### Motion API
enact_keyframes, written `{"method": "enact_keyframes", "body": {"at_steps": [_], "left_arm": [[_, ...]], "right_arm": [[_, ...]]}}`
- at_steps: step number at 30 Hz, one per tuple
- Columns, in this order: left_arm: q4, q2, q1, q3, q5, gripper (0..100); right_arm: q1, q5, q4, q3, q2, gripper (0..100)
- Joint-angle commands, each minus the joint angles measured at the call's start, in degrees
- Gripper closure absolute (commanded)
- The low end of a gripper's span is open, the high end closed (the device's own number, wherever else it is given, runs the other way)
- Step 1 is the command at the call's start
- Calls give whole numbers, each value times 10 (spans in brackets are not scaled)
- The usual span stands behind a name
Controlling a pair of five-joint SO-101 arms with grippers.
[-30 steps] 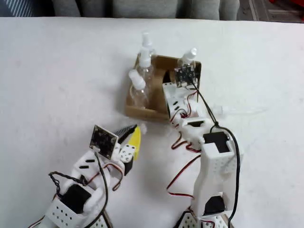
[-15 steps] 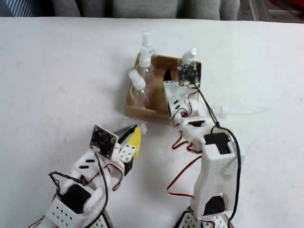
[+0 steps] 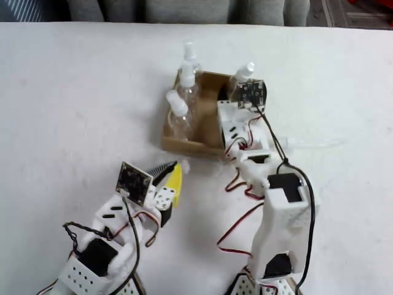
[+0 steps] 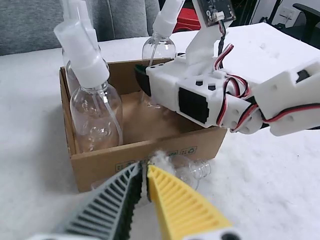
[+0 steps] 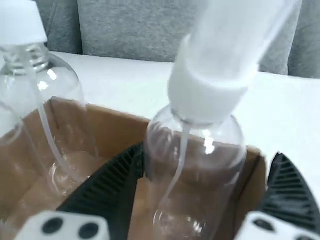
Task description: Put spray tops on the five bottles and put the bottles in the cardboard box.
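- black ribbed plastic: the right gripper (image 5: 210,160) stands wide open inside the cardboard box (image 5: 115,122). one jaw is just beside the upright bottle (image 5: 200,145) between them, and the other is apart from it.
- that bottle is clear, round-shouldered plastic with a white spray top (image 5: 225,65). a thin dip tube curves down inside it.
- on the box's other side a capped bottle (image 3: 180,120) and another capped bottle (image 3: 187,77) stand upright, with the same clear walls and white tops.
- the box is brown card, low-walled and open-topped.
- the left gripper (image 4: 144,172) has one grey ribbed finger and one yellow. they are closed to a sliver with nothing between them, low and just outside the box.
- past its tips an uncapped bottle (image 4: 192,170) lies on its side against the box's outer wall, its bare threaded neck showing.
- a loose spray top (image 3: 301,144) with a long thin tube lies beside the right arm.
- all of it sits on a white, fuzzy-textured table (image 3: 73,92).
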Motion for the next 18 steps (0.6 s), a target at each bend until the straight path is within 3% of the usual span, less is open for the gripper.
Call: {"method": "enact_keyframes", "body": {"at_steps": [1, 18], "left_arm": [[3, -4, -6, -2, -6, 974], [3, -4, -6, -2, -6, 974]], "right_arm": [[7, -7, -12, 11, -65, 671], [6, -8, -12, 136, -223, 670]]}}
